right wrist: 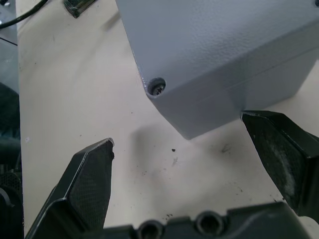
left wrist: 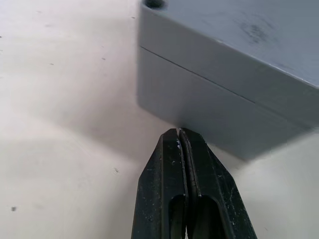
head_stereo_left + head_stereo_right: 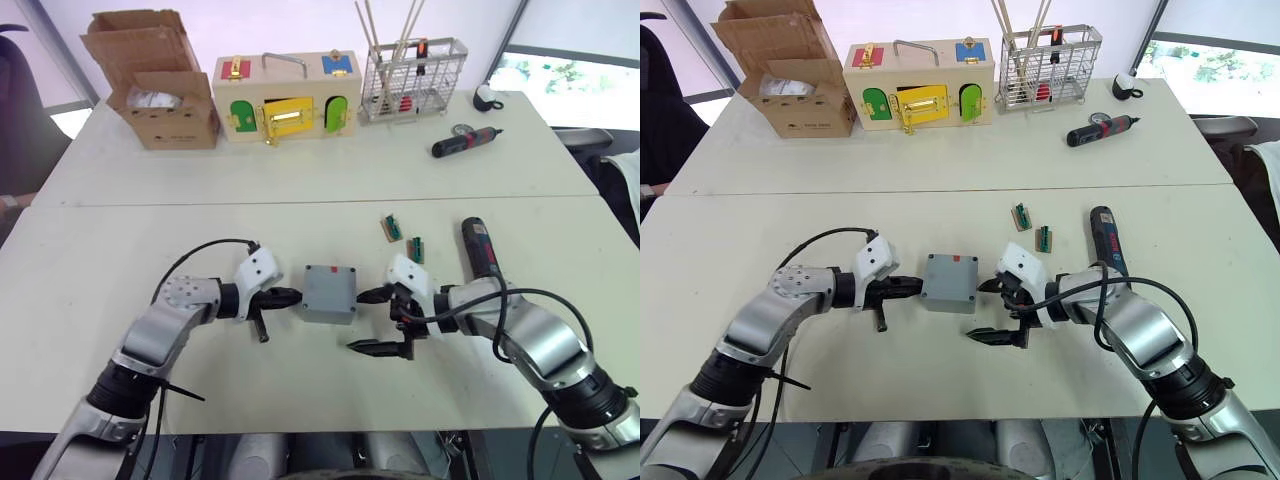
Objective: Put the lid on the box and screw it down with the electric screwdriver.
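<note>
While lidded, box sits between both claws.

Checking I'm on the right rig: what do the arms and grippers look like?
Silver-grey jointed arms with black cuffs and looping black cables. Each wrist has a white block. The left gripper and right gripper have two black tapered fingers, textured pads.
</note>
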`<state>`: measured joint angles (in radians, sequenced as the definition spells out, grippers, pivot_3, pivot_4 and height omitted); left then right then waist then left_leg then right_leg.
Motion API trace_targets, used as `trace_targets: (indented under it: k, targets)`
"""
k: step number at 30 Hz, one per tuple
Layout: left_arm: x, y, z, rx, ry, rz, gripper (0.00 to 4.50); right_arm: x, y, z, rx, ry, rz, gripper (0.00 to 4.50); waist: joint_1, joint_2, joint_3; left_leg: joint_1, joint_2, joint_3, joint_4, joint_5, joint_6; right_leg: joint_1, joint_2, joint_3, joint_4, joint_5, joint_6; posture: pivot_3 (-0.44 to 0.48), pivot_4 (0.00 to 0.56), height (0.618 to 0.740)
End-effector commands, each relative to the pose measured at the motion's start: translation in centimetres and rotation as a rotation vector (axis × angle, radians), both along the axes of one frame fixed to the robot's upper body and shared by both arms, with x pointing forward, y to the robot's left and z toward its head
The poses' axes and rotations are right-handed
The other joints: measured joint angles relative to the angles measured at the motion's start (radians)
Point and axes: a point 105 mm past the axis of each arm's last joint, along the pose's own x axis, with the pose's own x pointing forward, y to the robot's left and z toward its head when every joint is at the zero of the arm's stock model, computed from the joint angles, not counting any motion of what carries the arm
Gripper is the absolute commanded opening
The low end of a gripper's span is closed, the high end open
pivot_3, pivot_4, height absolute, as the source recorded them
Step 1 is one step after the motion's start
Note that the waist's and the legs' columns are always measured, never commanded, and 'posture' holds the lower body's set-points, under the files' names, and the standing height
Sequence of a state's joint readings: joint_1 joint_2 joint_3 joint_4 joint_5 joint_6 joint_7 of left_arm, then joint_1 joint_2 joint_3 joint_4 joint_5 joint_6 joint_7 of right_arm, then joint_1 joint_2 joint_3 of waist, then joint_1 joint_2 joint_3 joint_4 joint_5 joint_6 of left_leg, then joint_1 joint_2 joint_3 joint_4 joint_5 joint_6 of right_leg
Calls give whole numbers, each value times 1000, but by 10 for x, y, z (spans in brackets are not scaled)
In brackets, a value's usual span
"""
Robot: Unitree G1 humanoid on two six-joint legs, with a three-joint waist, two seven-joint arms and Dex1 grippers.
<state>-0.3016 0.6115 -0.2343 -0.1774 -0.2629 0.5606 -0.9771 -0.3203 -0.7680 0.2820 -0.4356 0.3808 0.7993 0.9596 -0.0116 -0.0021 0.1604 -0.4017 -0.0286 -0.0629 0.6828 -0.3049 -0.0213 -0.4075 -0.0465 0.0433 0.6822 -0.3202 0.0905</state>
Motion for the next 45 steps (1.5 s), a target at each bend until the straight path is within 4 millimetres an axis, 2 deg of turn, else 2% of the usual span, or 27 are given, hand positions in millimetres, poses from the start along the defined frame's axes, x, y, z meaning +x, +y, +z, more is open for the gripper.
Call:
trace_targets:
  k: [1, 4, 6, 8, 12, 15, 22, 24, 28, 45]
  targets:
    - [-2, 14, 22, -9, -20, -19, 0, 11, -22, 40, 63, -90, -112, 4487, 1, 0, 0, -1, 0, 0, 0, 0, 0, 0, 0, 0, 0, 0, 0, 0, 150, 740]
    - [-1, 18, 57, -104, -38, -29, 0, 23, -39, 74, 196, -146, -241, 4487, 6, -1, 0, -1, 0, 0, 0, 0, 0, 0, 0, 0, 0, 0, 0, 0, 150, 740]
    - [1, 16, 78, -144, -75, -30, 0, 38, -49, 87, 267, -193, -344, 4487, 7, -1, 1, -1, 0, -1, 0, 0, 0, 0, 0, 0, 0, 0, 0, 0, 150, 740]
    - [5, 13, 92, -177, -104, -10, 0, 56, -56, 89, 299, -233, -450, 4487, 2, -1, 0, -1, 0, -1, 0, 0, 0, 0, 0, 0, -1, 0, 0, 0, 150, 740]
    - [10, 1, 101, -258, -130, 57, 0, 86, -62, 68, 251, -299, -614, 4487, -2, -1, 0, -1, 0, 0, -1, 0, 0, -1, 0, 0, 0, 0, 0, 0, 150, 740]
    - [2, -11, 103, -269, -136, 48, 0, 99, -63, 58, 253, -338, -681, 4487, -4, -1, 0, -3, 0, 1, -1, 1, -1, -4, 0, 0, 1, 0, 0, 0, 150, 740]
    - [-11, -20, 95, -195, -149, -6, 0, 114, -63, 51, 224, -448, -730, 4487, -3, -1, 0, -4, 0, 1, 0, 3, -5, -5, 0, 1, 1, 0, 0, 0, 150, 740]
    - [-13, -22, 92, -166, -158, -23, 0, 116, -62, 50, 226, -458, -732, 4023, -3, -1, 0, -4, 0, 1, 0, 3, -5, -5, 0, 1, 1, 0, 0, 0, 150, 740]
    - [-15, -23, 84, -129, -159, -50, 0, 118, -59, 45, 224, -459, -729, 2815, -3, -1, 0, -4, 0, 1, 0, 3, -5, -5, 0, 1, 1, 0, 0, 0, 150, 740]
    - [-15, -23, 74, -101, -166, -76, 0, 126, -59, 27, 213, -442, -756, 2815, -4, -1, 0, -4, 0, 1, 0, 3, -5, -5, 1, 1, 1, 0, 0, 0, 150, 740]
